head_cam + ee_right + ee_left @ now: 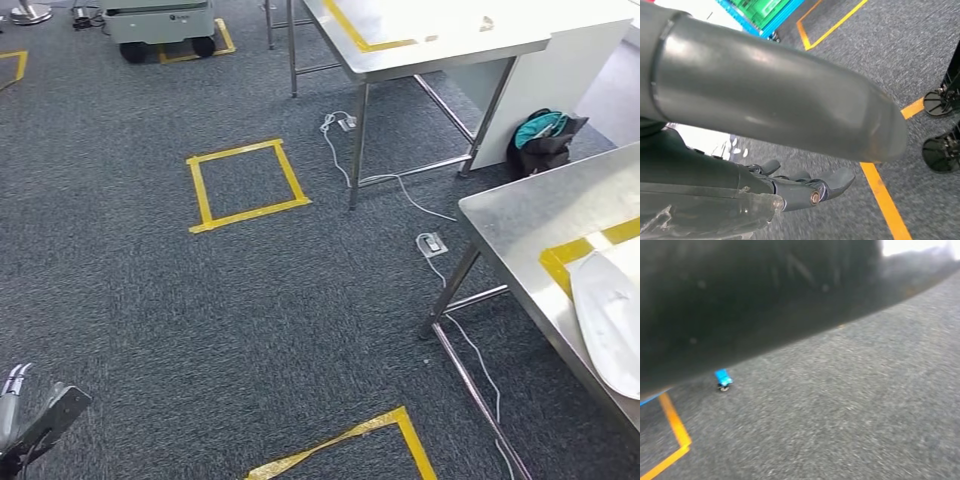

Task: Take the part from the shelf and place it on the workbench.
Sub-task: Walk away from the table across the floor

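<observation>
Grey carpet floor (151,320) takes up most of your head view. Two steel desks stand on it: the far desk (423,55) at the top and the near desk (513,215) on the right, each with yellow tape on top. A grey wheeled cart (158,25) is parked at the top left, next to a taped floor mark. In your right wrist view, a blue-framed shelf (764,12) with green inside sits at the far end of the carpet.

The white part (611,320) lies flat on the near desk, at the right edge of the head view. It overlaps the yellow tape outline there, and no hand touches it.

A yellow tape square (198,190) is on the floor at mid-left, with another partly cut off at the bottom. A black bag (543,135) with a teal lining leans against the white panel beside the far desk.

Your right hand (772,100) hangs over the carpet with its thick thumb well clear of the dark fingers (828,182). The fingers are stretched out almost straight and pinch nothing. Your left hand (26,415) pokes in at the lower left of the head view, and you can't tell whether it is spread or closed.

A white cable (407,195) runs between the desks to a floor socket (432,243). The left wrist view is blurred, showing carpet, a yellow tape corner and a small blue foot (723,377) on a wheel.
</observation>
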